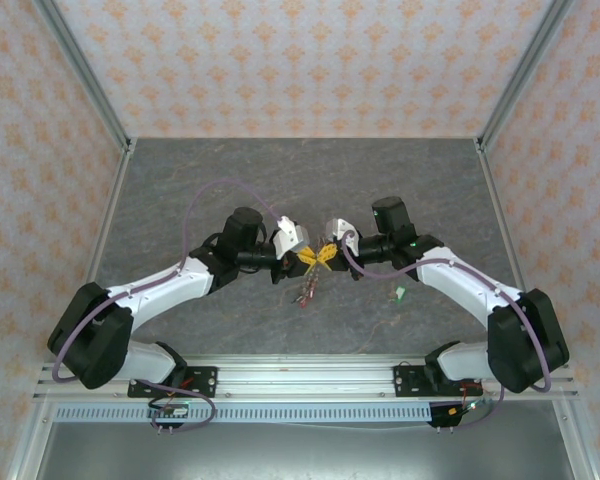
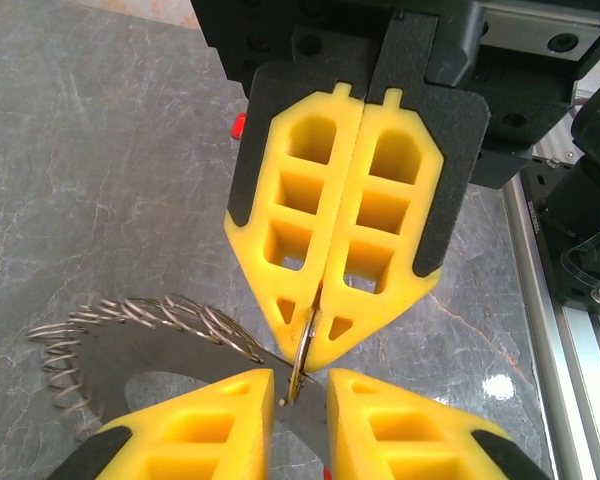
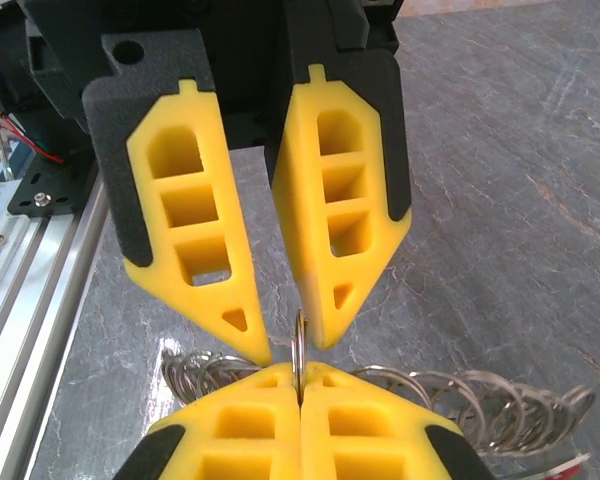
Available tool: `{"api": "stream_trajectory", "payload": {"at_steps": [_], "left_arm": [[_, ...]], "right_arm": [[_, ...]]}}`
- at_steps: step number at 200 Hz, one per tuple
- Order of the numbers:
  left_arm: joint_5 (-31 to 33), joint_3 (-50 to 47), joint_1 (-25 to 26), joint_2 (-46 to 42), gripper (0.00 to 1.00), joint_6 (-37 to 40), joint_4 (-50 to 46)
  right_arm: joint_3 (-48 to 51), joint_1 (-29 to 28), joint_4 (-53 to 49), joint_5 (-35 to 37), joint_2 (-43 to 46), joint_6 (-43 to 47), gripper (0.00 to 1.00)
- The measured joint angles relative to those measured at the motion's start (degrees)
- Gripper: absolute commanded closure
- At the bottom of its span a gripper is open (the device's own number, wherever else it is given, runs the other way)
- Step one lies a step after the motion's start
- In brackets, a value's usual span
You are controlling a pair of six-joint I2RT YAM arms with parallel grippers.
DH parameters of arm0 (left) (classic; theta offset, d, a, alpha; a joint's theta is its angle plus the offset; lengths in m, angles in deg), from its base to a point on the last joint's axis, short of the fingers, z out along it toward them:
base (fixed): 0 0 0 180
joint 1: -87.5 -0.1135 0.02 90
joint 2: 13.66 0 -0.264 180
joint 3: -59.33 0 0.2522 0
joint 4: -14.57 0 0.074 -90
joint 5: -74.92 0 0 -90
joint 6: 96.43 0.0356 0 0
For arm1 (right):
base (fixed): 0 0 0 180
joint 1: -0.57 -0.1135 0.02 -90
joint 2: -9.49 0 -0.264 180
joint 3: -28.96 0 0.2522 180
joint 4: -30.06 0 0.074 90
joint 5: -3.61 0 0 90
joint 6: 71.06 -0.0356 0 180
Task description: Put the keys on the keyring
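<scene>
Tabletop (image 1: 180, 190), grey and marbled, spans the floor between patterned walls. Both arms reach in from the near rail, the left arm (image 1: 160, 285) and the right arm (image 1: 460, 280), bending toward each other so their wrists meet nose to nose over the middle of the table.

At that meeting point the right gripper (image 3: 300, 385) has its yellow fingers pressed together, pinching a thin metal loop of the keyring (image 2: 130, 315) edge-on between the tips. The left gripper (image 2: 300, 385) faces it tip to tip, its fingers narrowly spread, with the same loop standing in the gap between them; whether either pad touches the metal I cannot tell.

From the pinch, the rest of the keyring fans out to both sides as a row of overlapping wire loops, running along a flat curved metal piece.

One green key (image 1: 400, 293) lies on the table near the right arm, well apart from the ring. A red key head (image 2: 238, 125) peeks out on the table behind the right gripper.
</scene>
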Motion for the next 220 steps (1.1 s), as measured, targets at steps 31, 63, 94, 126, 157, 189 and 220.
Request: {"api": "stream_trajectory", "payload": {"at_steps": [31,63,94,126,157,189,220], "left_arm": [[-0.15,0.46,0.0,0.37,0.91,0.68,-0.35],[-0.33,0.87,-0.02,0.52,0.89,0.9,-0.66],[-0.31,0.92,-0.02,0.52,0.86,0.87,-1.11],[-0.31,1.18,-0.02,0.66,0.84,0.85,-1.66],[-0.26,1.53,-0.02,1.03,0.85,0.85,-1.9],[-0.22,1.97,-0.02,1.29,0.89,0.83,-2.29],[-0.28,3.08,-0.02,1.7,1.0,1.22,-3.96]], "right_arm": [[-0.02,0.15,0.02,-0.33,-0.04,0.0,1.0],[-0.42,0.37,-0.22,-0.81,-0.26,0.02,1.0],[-1.03,0.37,-0.94,-1.42,-1.18,0.02,1.0],[-1.53,0.39,-1.49,-2.16,-1.99,0.02,1.0],[-2.36,0.5,-2.8,-2.16,-2.4,0.17,1.0],[-3.3,0.66,-4.59,-2.08,-2.73,0.28,1.0],[-4.17,0.72,-6.23,-1.22,-2.95,0.48,0.96]]}}
